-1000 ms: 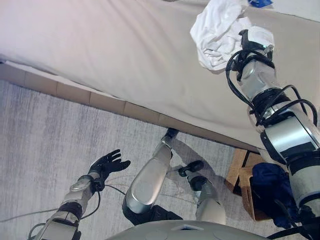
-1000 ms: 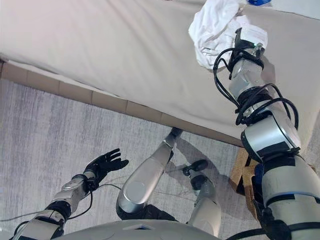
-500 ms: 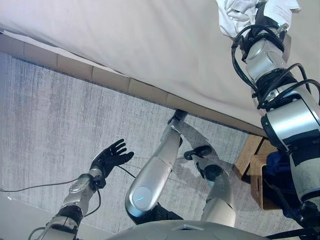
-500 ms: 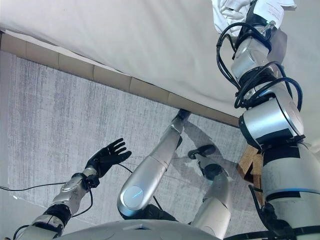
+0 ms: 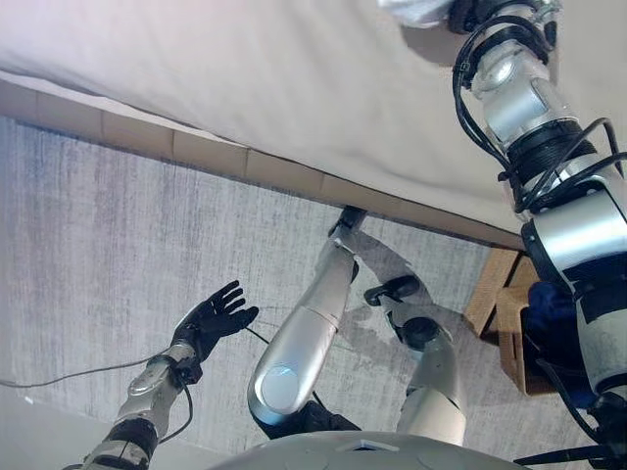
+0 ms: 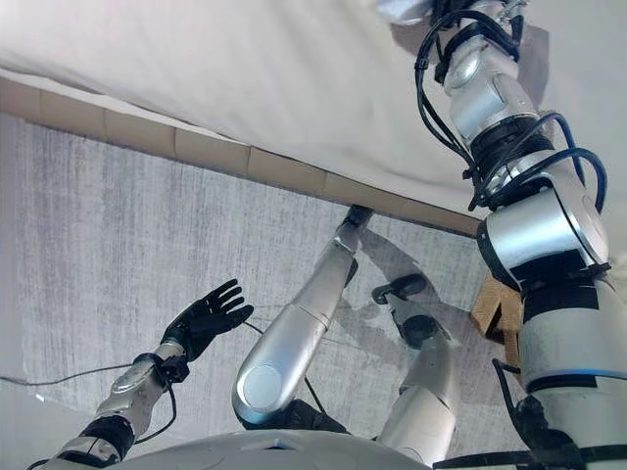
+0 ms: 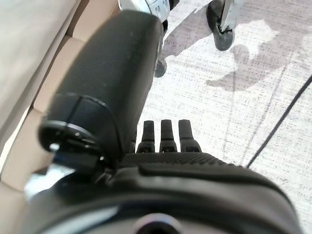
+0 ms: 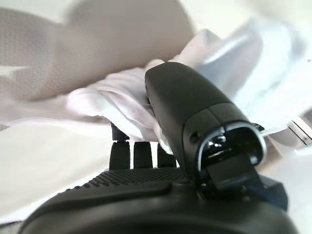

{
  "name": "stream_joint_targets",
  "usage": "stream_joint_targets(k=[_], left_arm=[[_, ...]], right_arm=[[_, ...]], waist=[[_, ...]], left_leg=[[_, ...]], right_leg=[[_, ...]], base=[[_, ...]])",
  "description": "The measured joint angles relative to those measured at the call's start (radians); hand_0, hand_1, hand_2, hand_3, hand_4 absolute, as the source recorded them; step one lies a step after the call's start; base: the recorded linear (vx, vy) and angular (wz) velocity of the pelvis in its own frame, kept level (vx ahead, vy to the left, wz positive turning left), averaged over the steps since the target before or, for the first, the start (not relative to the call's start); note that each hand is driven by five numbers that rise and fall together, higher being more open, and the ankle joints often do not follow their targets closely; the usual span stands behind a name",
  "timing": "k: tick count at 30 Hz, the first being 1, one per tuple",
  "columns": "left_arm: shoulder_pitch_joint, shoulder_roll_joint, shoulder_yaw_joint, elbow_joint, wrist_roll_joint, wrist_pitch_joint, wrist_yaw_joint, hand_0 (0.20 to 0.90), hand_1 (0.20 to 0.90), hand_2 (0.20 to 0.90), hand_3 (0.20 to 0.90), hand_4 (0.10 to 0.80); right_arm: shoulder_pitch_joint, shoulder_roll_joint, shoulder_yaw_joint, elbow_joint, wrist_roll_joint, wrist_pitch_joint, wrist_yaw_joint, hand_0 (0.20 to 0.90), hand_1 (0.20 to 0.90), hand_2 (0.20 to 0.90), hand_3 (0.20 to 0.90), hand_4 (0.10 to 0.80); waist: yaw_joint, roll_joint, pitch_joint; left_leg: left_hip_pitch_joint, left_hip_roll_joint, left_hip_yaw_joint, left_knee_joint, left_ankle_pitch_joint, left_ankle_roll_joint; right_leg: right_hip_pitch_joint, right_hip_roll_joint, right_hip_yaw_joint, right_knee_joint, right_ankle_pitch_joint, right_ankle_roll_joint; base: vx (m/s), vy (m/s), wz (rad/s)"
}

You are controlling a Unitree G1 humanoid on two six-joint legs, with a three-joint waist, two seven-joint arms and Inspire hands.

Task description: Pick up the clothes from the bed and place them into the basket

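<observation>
Grey carpet beside the beige bed (image 5: 245, 78): right hand (image 8: 185, 126) reaches far over the mattress, fingers curled into the white garment (image 8: 122, 105), wicker basket (image 5: 505, 313) back on the floor by the right arm; left hand (image 5: 211, 318) open, empty, low.

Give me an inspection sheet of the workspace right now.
Surface: beige bed above a grey carpet.
Job's things: white garment bunched at the right robot hand, which is closed on it; wooden basket on the floor by the bed, dark blue cloth in it.
Clutter: nothing seen.
Robot hands: left robot hand open and empty over the carpet.
Cables: a thin one across the carpet by the left hand, apart from the robot's own.
Surroundings: tan bed base along the carpet.
</observation>
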Motion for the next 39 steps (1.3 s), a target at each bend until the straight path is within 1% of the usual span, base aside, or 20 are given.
stream_joint_targets(k=[2, 3, 5, 7, 8, 9, 10, 11, 12, 13, 15, 17, 18, 19, 20, 22, 26, 32, 36, 39], left_arm=[[0.000, 0.001, 0.012, 0.000, 0.002, -0.001, 0.017, 0.900, 0.900, 0.900, 0.900, 0.800], [-0.007, 0.000, 0.016, -0.001, 0.008, 0.001, 0.030, 0.900, 0.900, 0.900, 0.900, 0.800], [-0.012, -0.002, 0.023, 0.005, 0.050, 0.013, 0.056, 0.900, 0.900, 0.900, 0.900, 0.800], [-0.011, 0.002, 0.029, 0.009, 0.088, 0.035, 0.093, 0.900, 0.900, 0.900, 0.900, 0.800], [-0.008, 0.008, 0.041, 0.009, 0.113, 0.058, 0.122, 0.900, 0.900, 0.900, 0.900, 0.800], [-0.004, 0.019, 0.046, 0.012, 0.132, 0.073, 0.137, 0.900, 0.900, 0.900, 0.900, 0.800], [0.001, 0.032, 0.051, 0.017, 0.157, 0.087, 0.146, 0.900, 0.900, 0.900, 0.900, 0.800], [-0.012, 0.036, 0.063, 0.025, 0.187, 0.117, 0.159, 0.900, 0.900, 0.900, 0.900, 0.800], [-0.020, 0.035, 0.061, 0.036, 0.200, 0.134, 0.165, 0.900, 0.900, 0.900, 0.900, 0.800], [-0.024, 0.032, 0.062, 0.037, 0.219, 0.140, 0.172, 0.900, 0.900, 0.900, 0.900, 0.800], [-0.021, 0.028, 0.063, 0.046, 0.246, 0.159, 0.183, 0.900, 0.900, 0.900, 0.900, 0.800], [-0.024, 0.022, 0.064, 0.058, 0.273, 0.172, 0.189, 0.900, 0.900, 0.900, 0.900, 0.800], [-0.028, 0.016, 0.065, 0.067, 0.284, 0.187, 0.195, 0.900, 0.900, 0.900, 0.900, 0.800], [-0.031, 0.012, 0.063, 0.080, 0.295, 0.195, 0.196, 0.900, 0.900, 0.900, 0.900, 0.800], [-0.027, 0.006, 0.063, 0.093, 0.314, 0.200, 0.197, 0.900, 0.900, 0.900, 0.900, 0.800], [-0.029, -0.008, 0.058, 0.119, 0.336, 0.210, 0.197, 0.900, 0.900, 0.900, 0.900, 0.800], [-0.033, -0.058, 0.037, 0.133, 0.380, 0.226, 0.193, 0.900, 0.900, 0.900, 0.900, 0.800], [-0.032, -0.096, -0.001, 0.163, 0.415, 0.247, 0.184, 0.900, 0.900, 0.900, 0.900, 0.800], [-0.028, -0.096, -0.001, 0.175, 0.434, 0.269, 0.176, 0.900, 0.900, 0.900, 0.900, 0.800], [-0.013, -0.084, -0.001, 0.177, 0.434, 0.281, 0.174, 0.900, 0.900, 0.900, 0.900, 0.800]], right_arm=[[0.047, -0.004, -0.009, -0.046, 0.041, -0.019, 0.024, 0.300, 0.300, 0.300, 0.200, 0.100], [0.077, -0.014, -0.019, -0.085, 0.064, -0.029, 0.039, 0.300, 0.300, 0.300, 0.200, 0.100], [0.151, -0.036, -0.051, -0.179, 0.116, -0.046, 0.077, 0.300, 0.300, 0.300, 0.200, 0.100], [0.263, -0.063, -0.119, -0.286, 0.150, -0.046, 0.100, 0.300, 0.300, 0.300, 0.200, 0.100], [0.324, -0.079, -0.145, -0.341, 0.163, -0.045, 0.102, 0.300, 0.300, 0.300, 0.200, 0.100], [0.374, -0.083, -0.184, -0.396, 0.173, -0.044, 0.102, 0.300, 0.300, 0.300, 0.200, 0.100], [0.414, -0.090, -0.218, -0.445, 0.182, -0.044, 0.100, 0.300, 0.300, 0.300, 0.200, 0.100], [0.443, -0.098, -0.287, -0.487, 0.184, -0.036, 0.099, 0.300, 0.300, 0.300, 0.200, 0.100], [0.477, -0.100, -0.339, -0.518, 0.184, -0.032, 0.086, 0.300, 0.300, 0.300, 0.200, 0.100], [0.510, -0.105, -0.384, -0.551, 0.185, -0.025, 0.068, 0.300, 0.300, 0.300, 0.200, 0.100], [0.543, -0.130, -0.429, -0.583, 0.184, -0.020, 0.032, 0.300, 0.300, 0.300, 0.200, 0.100], [0.569, -0.153, -0.472, -0.603, 0.187, -0.006, 0.014, 0.300, 0.300, 0.300, 0.200, 0.100], [0.583, -0.170, -0.492, -0.609, 0.189, 0.004, 0.013, 0.300, 0.300, 0.300, 0.200, 0.100], [0.603, -0.183, -0.509, -0.612, 0.190, 0.013, 0.013, 0.300, 0.300, 0.300, 0.200, 0.100], [0.627, -0.190, -0.527, -0.618, 0.193, 0.023, 0.013, 0.300, 0.300, 0.300, 0.200, 0.100], [0.660, -0.219, -0.545, -0.619, 0.208, 0.042, 0.014, 0.300, 0.300, 0.300, 0.200, 0.100], [0.705, -0.302, -0.559, -0.601, 0.210, 0.092, 0.014, 0.300, 0.300, 0.300, 0.200, 0.100], [0.779, -0.316, -0.585, -0.497, 0.185, 0.150, 0.038, 0.300, 0.300, 0.300, 0.200, 0.100], [0.848, -0.315, -0.586, -0.440, 0.149, 0.168, 0.049, 0.300, 0.300, 0.300, 0.200, 0.100], [0.873, -0.288, -0.586, -0.381, 0.126, 0.174, 0.062, 0.300, 0.300, 0.300, 0.200, 0.100]], waist=[[-0.016, -0.001, 0.000], [-0.028, -0.008, 0.000], [-0.049, -0.014, -0.002], [-0.084, -0.021, -0.004], [-0.119, -0.043, -0.015], [-0.127, -0.069, -0.035], [-0.132, -0.101, -0.061], [-0.178, -0.115, -0.066], [-0.208, -0.117, -0.069], [-0.233, -0.126, -0.076], [-0.253, -0.132, -0.112], [-0.293, -0.133, -0.155], [-0.314, -0.131, -0.162], [-0.335, -0.133, -0.175], [-0.353, -0.133, -0.210], [-0.384, -0.134, -0.258], [-0.440, -0.091, -0.302], [-0.484, -0.051, -0.343], [-0.490, -0.033, -0.354], [-0.490, -0.031, -0.355]], left_leg=[[0.061, 0.011, 0.002, -0.019, -0.005, -0.007], [0.098, 0.015, 0.000, -0.045, -0.016, -0.022], [0.184, 0.030, 0.022, -0.127, -0.016, -0.026], [0.274, 0.023, 0.065, -0.177, -0.005, -0.026], [0.331, 0.019, 0.087, -0.204, -0.007, -0.030], [0.356, 0.024, 0.103, -0.239, -0.014, -0.037], [0.375, 0.028, 0.124, -0.279, -0.013, -0.036], [0.421, 0.023, 0.157, -0.304, -0.008, -0.030], [0.454, 0.012, 0.170, -0.321, -0.004, -0.026], [0.491, 0.001, 0.199, -0.339, -0.001, -0.026], [0.543, 0.000, 0.251, -0.354, -0.006, -0.018], [0.594, -0.011, 0.279, -0.389, 0.000, -0.001], [0.641, -0.022, 0.299, -0.408, 0.020, 0.038], [0.681, -0.031, 0.313, -0.421, 0.010, 0.050], [0.706, -0.033, 0.325, -0.440, 0.007, 0.050], [0.745, -0.045, 0.335, -0.462, 0.020, 0.067], [0.818, -0.023, 0.343, -0.489, 0.020, 0.068], [0.874, 0.027, 0.344, -0.513, 0.020, 0.068], [0.878, 0.039, 0.343, -0.514, 0.022, 0.064], [0.882, 0.032, 0.337, -0.519, 0.028, 0.055]], right_leg=[[0.059, 0.036, 0.019, -0.069, 0.001, 0.000], [0.090, 0.063, 0.037, -0.125, 0.005, 0.008], [0.163, 0.098, 0.070, -0.204, 0.018, 0.023], [0.233, 0.096, 0.111, -0.254, 0.023, 0.031], [0.285, 0.105, 0.132, -0.318, 0.034, 0.035], [0.307, 0.119, 0.151, -0.370, 0.051, 0.054], [0.315, 0.132, 0.173, -0.394, 0.063, 0.060], [0.343, 0.128, 0.201, -0.409, 0.063, 0.060], [0.373, 0.121, 0.224, -0.430, 0.073, 0.071], [0.397, 0.115, 0.249, -0.454, 0.103, 0.070], [0.445, 0.110, 0.272, -0.497, 0.136, 0.076], [0.489, 0.103, 0.275, -0.552, 0.165, 0.090], [0.540, 0.098, 0.280, -0.590, 0.209, 0.098], [0.581, 0.093, 0.295, -0.619, 0.244, 0.101], [0.595, 0.095, 0.305, -0.639, 0.263, 0.093], [0.639, 0.098, 0.306, -0.683, 0.329, 0.098], [0.691, 0.132, 0.311, -0.693, 0.335, 0.100], [0.725, 0.181, 0.329, -0.693, 0.335, 0.100], [0.728, 0.193, 0.331, -0.693, 0.327, 0.093], [0.734, 0.189, 0.330, -0.693, 0.301, 0.070]], base=[[0.032, -0.190, -0.28], [0.101, -0.228, -0.37], [0.143, -0.210, -0.39], [0.114, -0.190, -0.08], [0.084, -0.124, -0.18], [0.098, -0.078, -0.58], [0.101, -0.014, -0.62], [0.039, 0.007, -0.28], [0.000, 0.000, 0.00], [-0.008, -0.009, -0.09], [0.088, -0.052, -0.60], [0.122, -0.063, -0.41], [0.101, -0.088, -0.18], [0.097, -0.096, -0.28], [0.068, -0.141, -0.32], [0.027, -0.134, -0.25], [0.017, -0.126, -0.19], [0.041, -0.121, -0.14], [0.067, -0.136, -0.01], [0.046, -0.112, 0.08]])
